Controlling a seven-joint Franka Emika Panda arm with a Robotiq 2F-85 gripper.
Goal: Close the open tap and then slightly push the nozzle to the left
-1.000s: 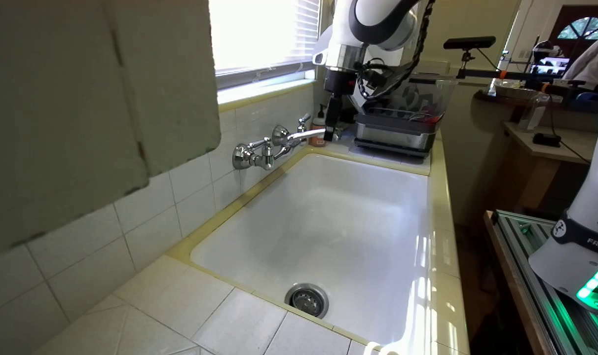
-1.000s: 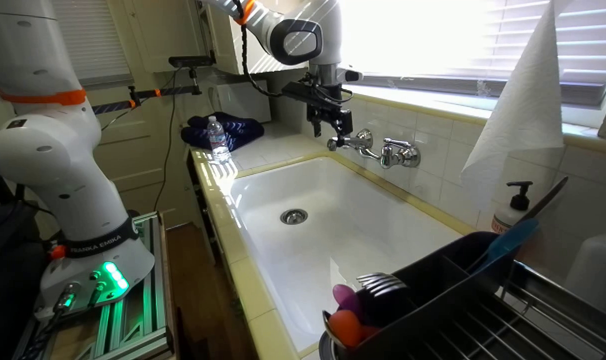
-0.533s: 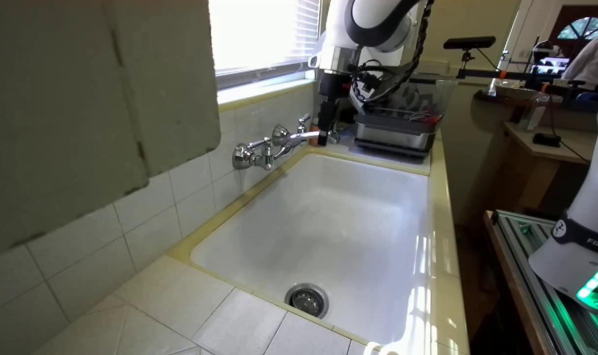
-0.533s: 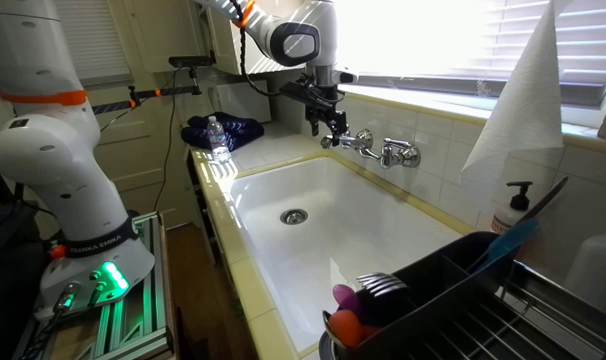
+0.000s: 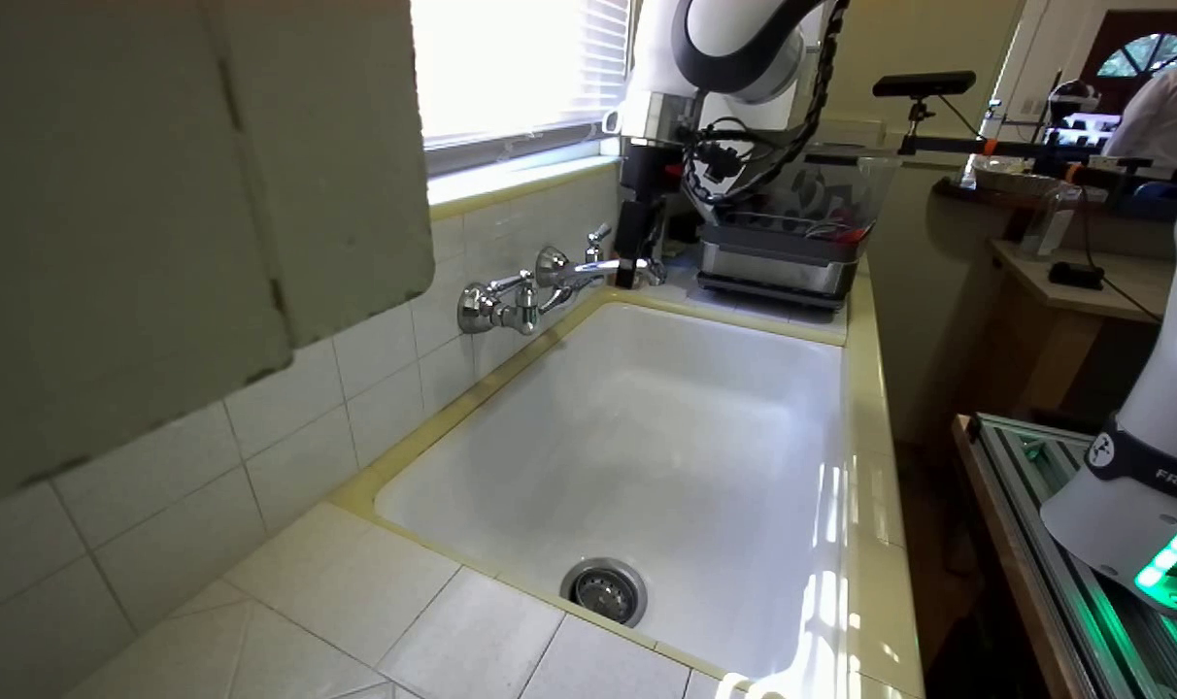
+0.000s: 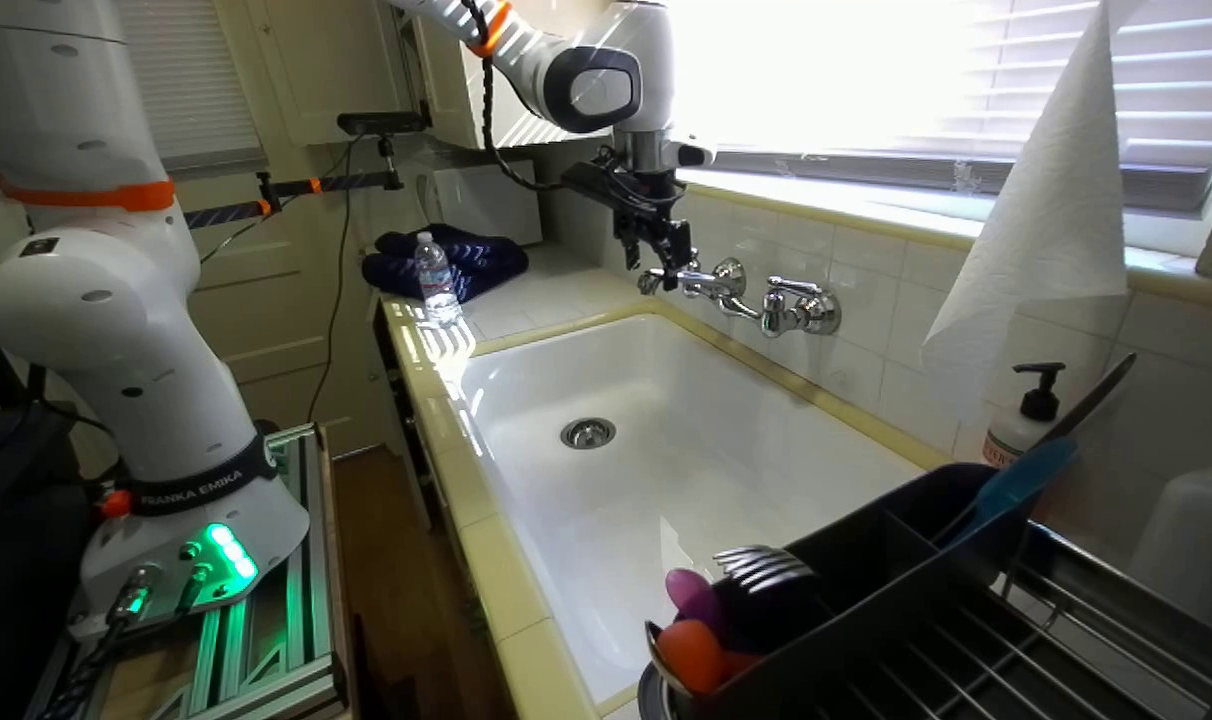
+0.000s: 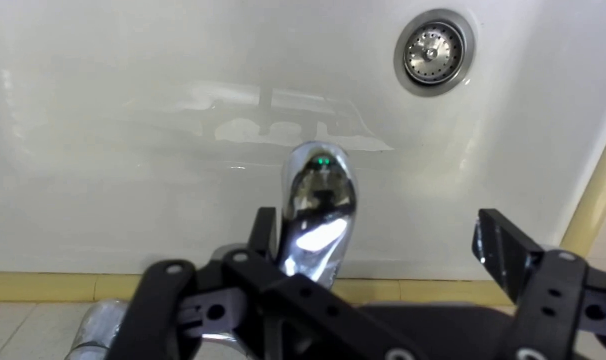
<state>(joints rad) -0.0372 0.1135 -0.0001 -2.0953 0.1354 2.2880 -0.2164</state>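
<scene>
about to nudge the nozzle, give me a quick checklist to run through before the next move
1. Gripper open: ok, jaws wide apart in the wrist view.
2. Nozzle between the fingers: ok, nearer one finger, with a wide gap to the other.
3. Finger touching nozzle: cannot tell from these views.
4. Water not running: ok, no stream is visible in any view.
5. Tap fully closed: cannot tell, the handles don't settle it.
6. Water bottle away from gripper: ok, upright on the counter.
</scene>
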